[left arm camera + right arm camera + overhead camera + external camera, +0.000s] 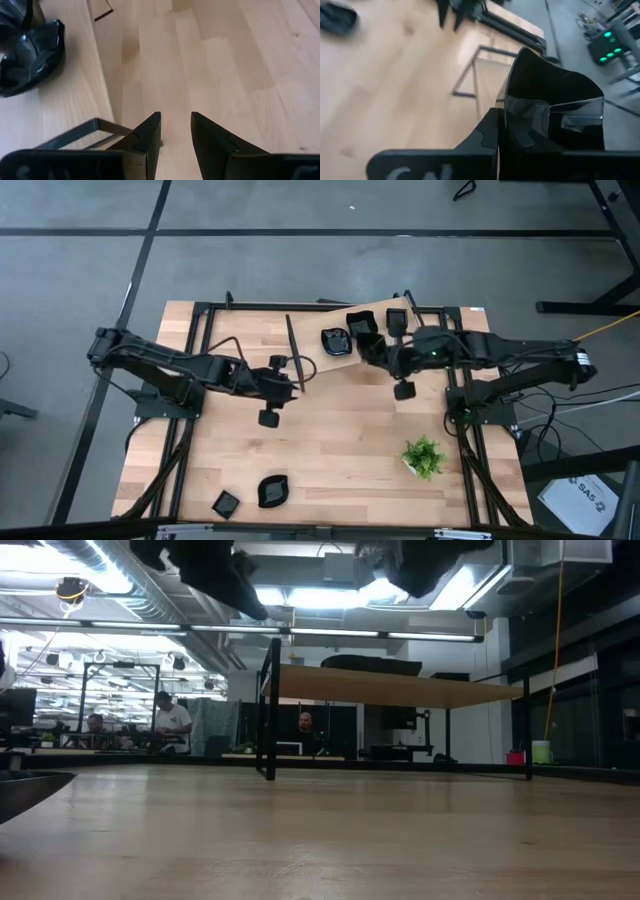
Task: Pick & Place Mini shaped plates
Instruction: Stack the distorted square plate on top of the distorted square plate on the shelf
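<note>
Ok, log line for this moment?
right gripper: shut on black plate, lifted | left gripper: open, empty, mid-table | two plates at front edge

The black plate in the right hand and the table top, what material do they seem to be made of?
The black plate, clamped in the right hand, looks like glazed ceramic or glossy plastic: its smooth dark face mirrors the room. Which one, I cannot tell. The table top looks like light wood with a matte finish: joined strips with visible grain.
</note>
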